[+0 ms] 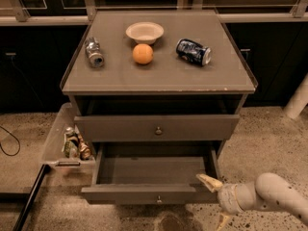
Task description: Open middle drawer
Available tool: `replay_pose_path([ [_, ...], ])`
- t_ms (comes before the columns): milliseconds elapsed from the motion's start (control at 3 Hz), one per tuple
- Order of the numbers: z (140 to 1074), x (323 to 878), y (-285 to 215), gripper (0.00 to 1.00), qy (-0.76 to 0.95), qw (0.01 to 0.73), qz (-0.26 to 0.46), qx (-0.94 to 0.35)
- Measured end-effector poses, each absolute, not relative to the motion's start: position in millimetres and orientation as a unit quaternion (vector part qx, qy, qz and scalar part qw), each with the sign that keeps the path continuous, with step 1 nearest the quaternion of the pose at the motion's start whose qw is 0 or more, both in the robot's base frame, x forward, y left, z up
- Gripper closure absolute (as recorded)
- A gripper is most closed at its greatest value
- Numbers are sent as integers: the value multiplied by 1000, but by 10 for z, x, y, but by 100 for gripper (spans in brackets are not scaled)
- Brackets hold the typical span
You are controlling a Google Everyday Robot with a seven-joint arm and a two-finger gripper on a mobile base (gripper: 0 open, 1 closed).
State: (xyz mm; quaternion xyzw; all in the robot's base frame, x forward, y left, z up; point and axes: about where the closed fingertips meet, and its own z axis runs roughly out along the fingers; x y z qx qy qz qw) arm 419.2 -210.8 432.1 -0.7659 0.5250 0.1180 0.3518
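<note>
The middle drawer [139,194] is a grey-brown flat front with a small round knob [159,199]. It stands pulled far out, and its inside [154,170] is bare. Above it sits another drawer front [115,128] with its own knob, nearly flush under the cabinet top. My gripper [215,202] is at the open drawer's right front corner. Its fingers are spread, the upper fingertip [206,179] by the drawer's right side wall and the lower one below the front. It holds nothing. My pale arm [269,194] comes in from the lower right.
On the cabinet top [159,78] lie a white bowl [144,32], an orange [143,53], a blue can [193,51] on its side and a silver can [94,52]. A side tray [57,138] holding small packets hangs at the left. A white post [298,100] stands at the right.
</note>
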Motion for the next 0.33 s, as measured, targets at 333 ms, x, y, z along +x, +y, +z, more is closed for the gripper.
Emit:
replay_pose_path([
  [333, 4321, 4192, -2108, 0, 525, 352, 118, -766],
])
